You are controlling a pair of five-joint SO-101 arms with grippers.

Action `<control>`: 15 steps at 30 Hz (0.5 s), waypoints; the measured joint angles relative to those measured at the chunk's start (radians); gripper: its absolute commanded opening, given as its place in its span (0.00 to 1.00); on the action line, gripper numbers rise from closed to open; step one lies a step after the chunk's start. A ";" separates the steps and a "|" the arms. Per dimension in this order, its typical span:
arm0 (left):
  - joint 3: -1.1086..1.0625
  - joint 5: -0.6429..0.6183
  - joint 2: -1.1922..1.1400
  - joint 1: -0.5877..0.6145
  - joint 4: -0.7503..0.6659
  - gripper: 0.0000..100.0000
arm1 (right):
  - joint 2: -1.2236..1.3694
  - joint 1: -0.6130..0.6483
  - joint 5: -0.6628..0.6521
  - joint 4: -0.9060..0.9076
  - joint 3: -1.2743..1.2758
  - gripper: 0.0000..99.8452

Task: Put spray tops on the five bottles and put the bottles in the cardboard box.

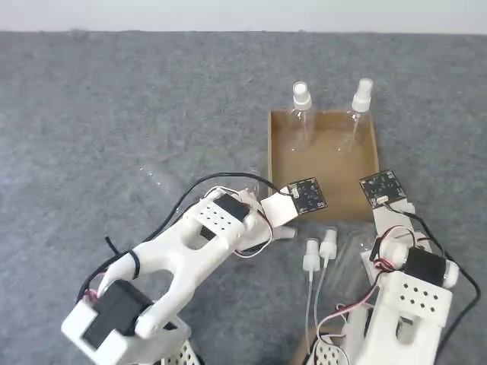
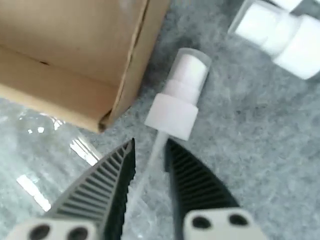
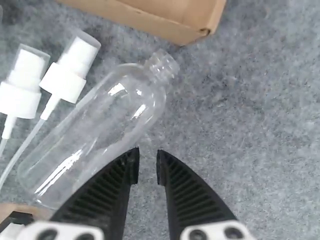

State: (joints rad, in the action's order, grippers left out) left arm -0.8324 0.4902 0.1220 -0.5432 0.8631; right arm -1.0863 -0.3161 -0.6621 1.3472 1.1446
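Spray top (image 2: 175, 107) flat, head away | left fingers (image 2: 110, 185) narrow astride tube (image 2: 154, 152) | right fingers (image 3: 185, 195) narrow

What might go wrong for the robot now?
The left gripper straddles only the thin tube of a spray top, so the top may slip or swing when lifted. The uncapped bottle lies on its side beside the right gripper, which might nudge it and set it rolling.
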 measured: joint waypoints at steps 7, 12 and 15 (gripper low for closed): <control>0.000 0.005 0.135 -0.003 0.100 0.01 | 0.000 0.000 0.000 0.000 0.000 0.03; 0.000 -0.029 0.299 -0.015 0.253 0.01 | 0.000 0.000 0.000 0.000 0.000 0.03; 0.000 -0.041 0.393 -0.014 0.347 0.01 | 0.000 -0.003 0.000 0.000 0.000 0.03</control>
State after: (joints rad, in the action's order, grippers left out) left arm -0.8324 0.4488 0.5148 -0.5570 1.2098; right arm -1.0863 -0.3191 -0.6621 1.3472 1.1446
